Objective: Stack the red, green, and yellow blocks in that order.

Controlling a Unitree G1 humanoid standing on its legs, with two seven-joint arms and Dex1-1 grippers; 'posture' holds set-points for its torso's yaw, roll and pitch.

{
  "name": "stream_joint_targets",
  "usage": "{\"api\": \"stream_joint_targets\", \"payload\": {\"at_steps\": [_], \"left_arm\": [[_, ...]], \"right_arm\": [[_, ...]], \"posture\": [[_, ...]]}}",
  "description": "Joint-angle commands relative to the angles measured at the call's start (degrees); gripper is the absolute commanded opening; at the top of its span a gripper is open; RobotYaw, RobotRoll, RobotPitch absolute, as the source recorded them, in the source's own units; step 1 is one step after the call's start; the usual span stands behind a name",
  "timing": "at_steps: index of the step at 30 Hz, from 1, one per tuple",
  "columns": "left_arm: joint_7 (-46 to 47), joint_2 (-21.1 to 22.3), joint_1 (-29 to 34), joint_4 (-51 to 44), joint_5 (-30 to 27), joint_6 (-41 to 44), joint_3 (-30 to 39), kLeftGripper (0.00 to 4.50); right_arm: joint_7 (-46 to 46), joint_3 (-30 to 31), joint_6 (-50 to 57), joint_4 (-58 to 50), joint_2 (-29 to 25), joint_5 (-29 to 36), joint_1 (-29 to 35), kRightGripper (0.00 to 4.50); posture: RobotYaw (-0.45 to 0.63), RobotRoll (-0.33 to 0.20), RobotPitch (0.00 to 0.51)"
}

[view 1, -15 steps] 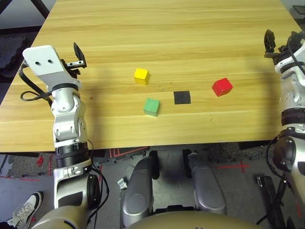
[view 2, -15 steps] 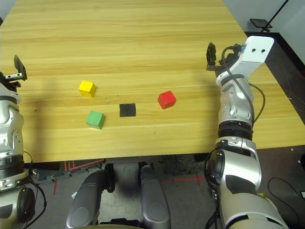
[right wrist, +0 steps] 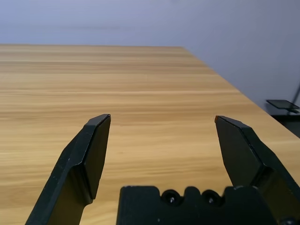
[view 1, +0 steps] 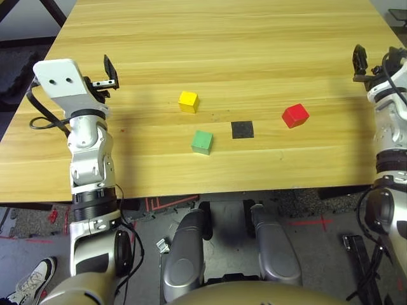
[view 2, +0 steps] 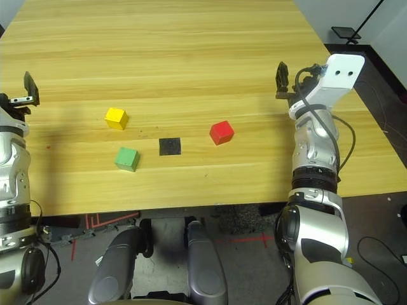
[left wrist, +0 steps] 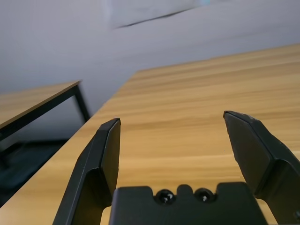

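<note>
We are starting with both tools raised over the counter (view 1: 254, 51) and nothing stacked yet: the left tool (view 1: 109, 73) and the right tool (view 2: 281, 81) are each standing with their fingers spread wide and holding nothing, as the wrist views are showing bare wood between the fingers. The red block (view 2: 221, 133) is sitting on the counter inward of the right tool and nearer the robot's body than its fingertips, well apart from it; the yellow block (view 1: 188, 101) is lying inward of the left tool, and the green block (view 1: 202, 142) is lying closer to the robot than the yellow one, both well apart from that tool. A flat black square patch (view 1: 242, 129) is lying between the green and red blocks. Since red goes at the bottom, we are judging the first step to be fetching green. To do it well, we are tipping the tool downward, centring the open fingers over green's flat faces, descending straight, closing squarely, then lowering green flush on red without nudging it.
</note>
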Motion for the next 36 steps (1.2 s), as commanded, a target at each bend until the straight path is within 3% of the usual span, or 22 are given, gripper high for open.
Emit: {"api": "stream_joint_targets", "payload": {"at_steps": [1, 4, 8, 13, 19, 24, 30, 36], "left_arm": [[-13.32, 1.58, 2.44, -4.57, -8.11, -0.24, -2.15, 4.47], [-26.78, 5.38, 5.87, -9.89, -14.76, 3.66, -5.58, 4.47], [-37.36, 9.48, 7.50, -8.87, -19.40, 6.93, -6.94, 4.47], [-46.67, 12.08, 4.66, -3.49, -20.73, 8.86, -9.12, 4.47], [-55.12, 12.39, -0.73, 1.54, -19.74, 8.46, -12.67, 4.47], [-59.77, 11.88, -3.81, 4.36, -19.31, 7.94, -14.25, 4.47], [-62.09, 10.82, -5.76, 6.93, -18.89, 7.36, -14.59, 4.47], [-63.87, 10.16, -5.52, 6.66, -18.72, 7.08, -15.09, 4.47]], "right_arm": [[1.83, 0.54, 3.76, -0.50, 0.15, 1.07, -0.56, 4.50], [6.87, 2.15, 11.88, -6.41, 0.10, 4.23, -0.42, 4.50], [11.73, 5.37, 25.17, -17.66, -0.46, 8.12, 1.81, 4.50], [18.86, 9.62, 41.61, -32.99, -3.83, 14.36, 4.87, 4.50], [26.98, 12.37, 49.37, -40.27, -10.85, 16.86, 6.31, 4.50], [24.95, 13.86, 54.81, -44.33, -13.76, 15.75, 7.09, 4.50], [18.64, 12.58, 61.96, -52.37, -10.84, 18.05, 9.96, 4.50], [15.28, 12.66, 64.11, -56.01, -10.44, 16.43, 13.59, 4.50]], "posture": [[0.30, 0.062, 0.261], [0.30, 0.058, 0.267], [0.30, 0.048, 0.268], [0.28, 0.028, 0.280], [0.26, 0.015, 0.280], [0.25, 0.003, 0.281], [0.24, -0.001, 0.283], [0.24, 0.005, 0.284]]}}
